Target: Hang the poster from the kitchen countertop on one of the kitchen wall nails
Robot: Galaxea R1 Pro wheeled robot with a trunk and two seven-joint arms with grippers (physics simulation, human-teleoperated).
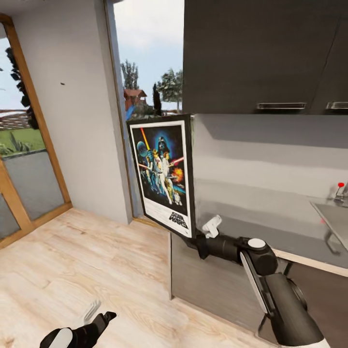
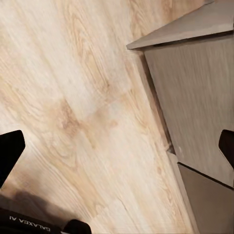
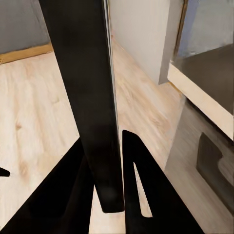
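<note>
Your right hand (image 1: 197,238) is clamped on only the bottom corner of the black-framed rectangular Star Wars poster (image 1: 163,171) standing above it, so a fast swing could twist it loose.

The poster (image 1: 163,174) has a black frame, white border and colourful figures on dark blue. The floor (image 1: 96,261) is pale wood grain; the kitchen countertop (image 1: 270,232) is grey steel under dark cabinets (image 1: 261,53).

The poster (image 1: 163,173) stands upright at frame centre, its lower corner in the right hand (image 1: 197,240), left of the tabletop (image 1: 270,232). A nail (image 1: 62,83) sits on the wall (image 1: 72,96) at upper left. The sink (image 1: 333,215) lies at right edge. The left hand (image 1: 96,316) hangs over the floor (image 1: 72,261), lower left.
</note>
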